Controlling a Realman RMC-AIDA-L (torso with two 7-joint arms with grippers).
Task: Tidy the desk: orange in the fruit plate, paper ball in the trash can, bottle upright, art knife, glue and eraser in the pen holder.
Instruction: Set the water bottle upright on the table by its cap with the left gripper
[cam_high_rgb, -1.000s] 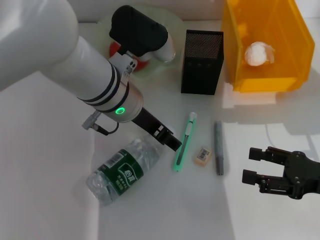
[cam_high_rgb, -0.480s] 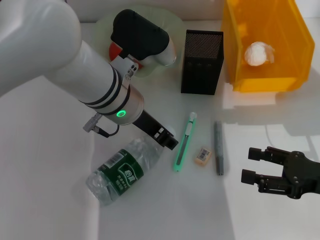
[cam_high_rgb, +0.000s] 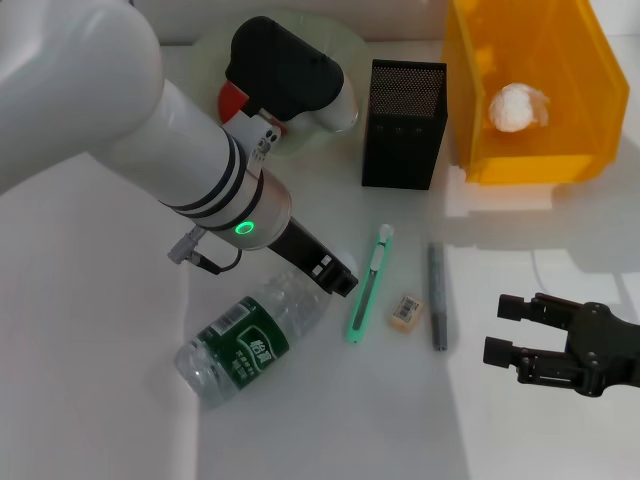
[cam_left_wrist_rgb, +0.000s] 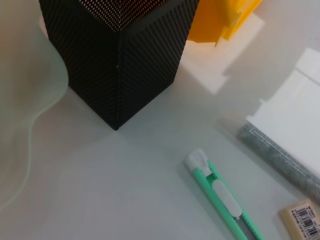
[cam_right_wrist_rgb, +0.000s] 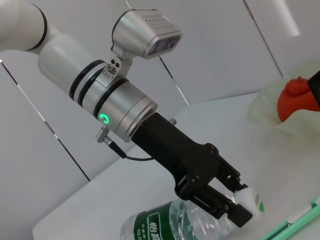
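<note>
A clear bottle (cam_high_rgb: 245, 342) with a green label lies on its side on the white desk. My left gripper (cam_high_rgb: 338, 277) is shut on its cap end, which shows more closely in the right wrist view as the gripper (cam_right_wrist_rgb: 239, 206) and the bottle (cam_right_wrist_rgb: 180, 225). To the right lie the green art knife (cam_high_rgb: 367, 285), the eraser (cam_high_rgb: 405, 310) and the grey glue stick (cam_high_rgb: 437, 295). Behind them stands the black mesh pen holder (cam_high_rgb: 403, 122). The orange (cam_high_rgb: 232, 97) sits in the pale green fruit plate (cam_high_rgb: 205, 45). The paper ball (cam_high_rgb: 517, 107) lies in the orange trash can (cam_high_rgb: 530, 165). My right gripper (cam_high_rgb: 500, 330) hovers open at the front right.
My left arm's bulk covers the left rear of the desk and part of the fruit plate. The left wrist view shows the pen holder (cam_left_wrist_rgb: 120, 60), art knife (cam_left_wrist_rgb: 225, 200), glue (cam_left_wrist_rgb: 280, 155) and eraser (cam_left_wrist_rgb: 302, 220) close together.
My left gripper has closed in on the bottle's cap end, and the bottle has shifted a little with it. The right arm has stayed still.
</note>
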